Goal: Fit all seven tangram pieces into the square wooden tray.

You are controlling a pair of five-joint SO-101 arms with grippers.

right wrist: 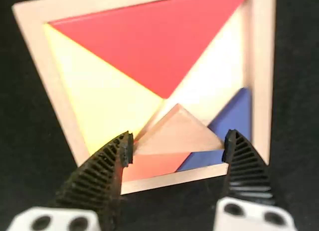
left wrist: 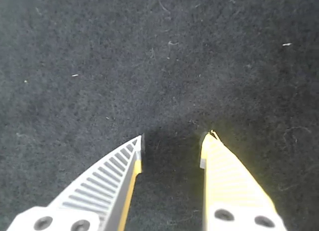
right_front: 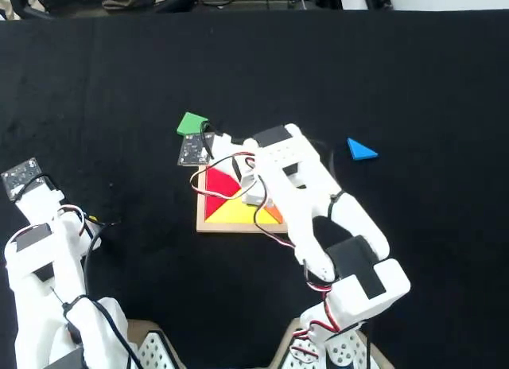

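1. Pinching the pale wooden triangle [right wrist: 177, 134] by the two ends of its long side, I have my right end effector [right wrist: 178, 144] over the square wooden tray [right wrist: 261, 66].
2. The triangle sits above the spot where the yellow triangle [right wrist: 99, 96], the orange piece [right wrist: 149, 166] and the dark blue piece [right wrist: 234, 116] meet. I cannot tell whether it rests on them or hangs clear.
3. Inside the tray, a large red triangle [right wrist: 149, 47] lies edge to edge with the yellow one. The orange and dark blue pieces lie along the rim nearest my wrist. A patch of bare tray floor [right wrist: 214, 86] shows between the red triangle and the dark blue piece.
4. From above, the tray [right_front: 208, 224] lies near the middle of the black table [right_front: 119, 83], and my right arm [right_front: 318, 210] stretches over its right half.
5. A green piece [right_front: 191, 123] lies on the table just beyond the tray's far left corner.
6. A light blue triangle [right_front: 362, 150] lies on the table to the right of the tray and farther back, well apart from it.
7. My left end effector [left wrist: 172, 144] is spread, with nothing between its tips, over bare black cloth.
8. My left arm [right_front: 40, 242] stands at the near left of the table, well away from the tray.
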